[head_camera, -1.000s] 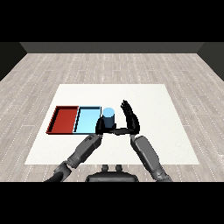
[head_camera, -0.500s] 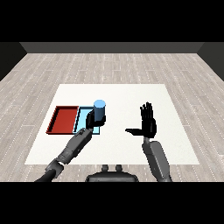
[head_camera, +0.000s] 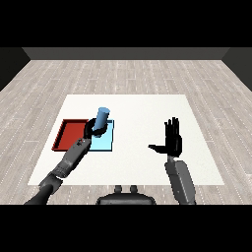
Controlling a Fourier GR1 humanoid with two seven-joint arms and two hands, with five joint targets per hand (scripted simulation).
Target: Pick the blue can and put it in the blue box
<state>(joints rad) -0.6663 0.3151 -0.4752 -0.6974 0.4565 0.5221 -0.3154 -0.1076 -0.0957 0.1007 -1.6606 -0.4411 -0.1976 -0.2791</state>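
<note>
My left hand (head_camera: 94, 129) is curled around the blue can (head_camera: 102, 118), and my fingers close on its lower part, so the bottom of the can is hidden behind them. The can leans a little, with its top toward the right, and it is over the light blue tray (head_camera: 107, 141). I cannot tell if the can touches the tray floor or hangs above it, because my hand covers that place. The near left part of the light blue tray is also hidden under my left wrist and forearm, and only its right side and near edge show well. The red tray (head_camera: 69, 135) lies just beside it on the left, touching or almost touching; the line between them is behind my arm, so I cannot say which. My right hand (head_camera: 173, 140) is well apart from the trays, over the right part of the white table (head_camera: 142, 108). Its fingers are straight and point up and away, close together, and the thumb sticks out to the left; it holds nothing. My right forearm goes down out of the view at the lower edge, and my left forearm leaves at the lower left corner.
</note>
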